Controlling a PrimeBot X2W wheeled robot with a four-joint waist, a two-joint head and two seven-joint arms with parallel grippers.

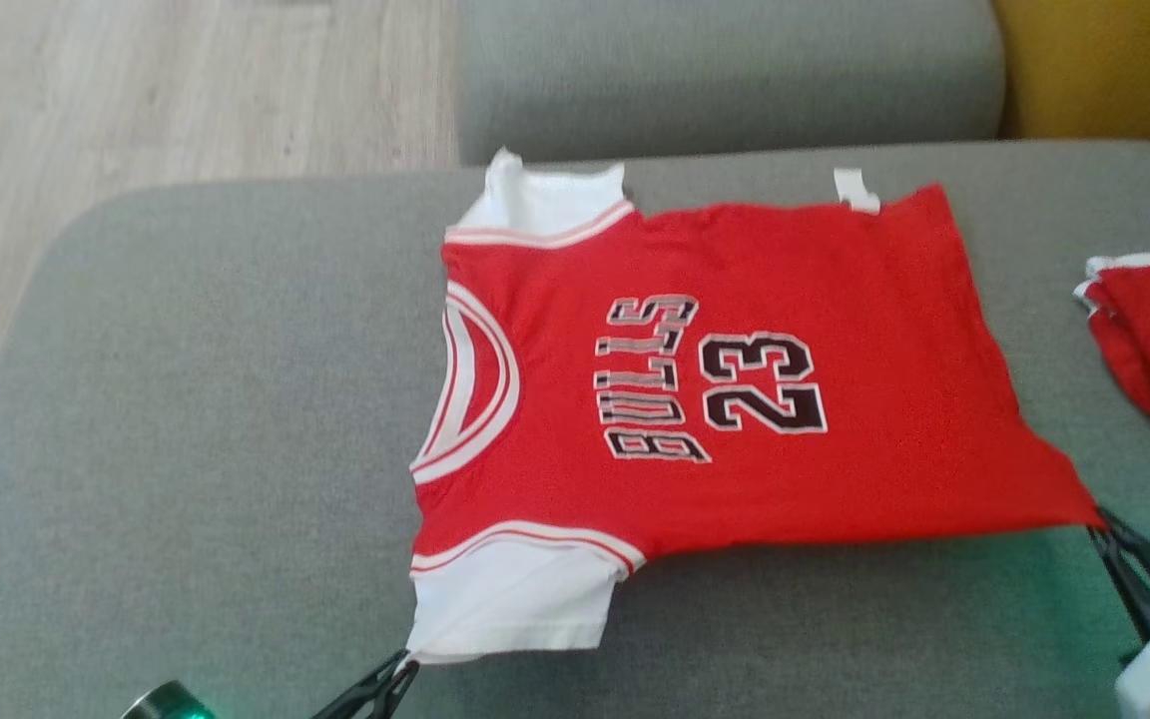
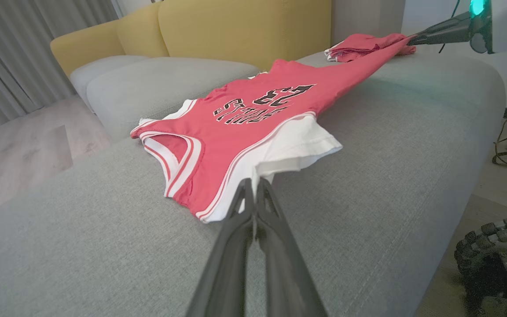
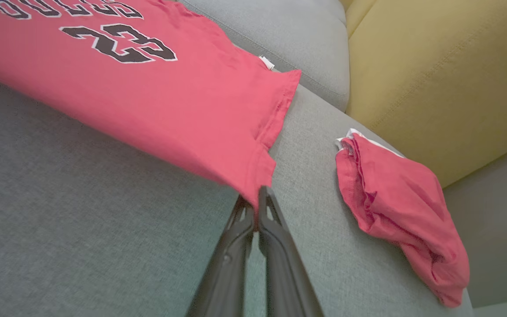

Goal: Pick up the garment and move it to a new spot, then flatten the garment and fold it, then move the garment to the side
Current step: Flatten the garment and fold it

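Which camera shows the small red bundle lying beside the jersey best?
The right wrist view: the red bundle lies whole and close on the grey cushion, apart from the jersey. The head view cuts it off at the right edge. The left wrist view shows it far off, small, partly behind the jersey's lifted corner.

The red shirt [image 1: 785, 479] has the word BULLS [image 1: 650, 379] on its front, in dark letters with white edges. Right next to the word is the big number 23 [image 1: 763, 382], black with white edges too. In the head view both lie on their side. In the left wrist view they look upside down. The little white tag [image 1: 856, 190] on the shirt's edge is too small to read.
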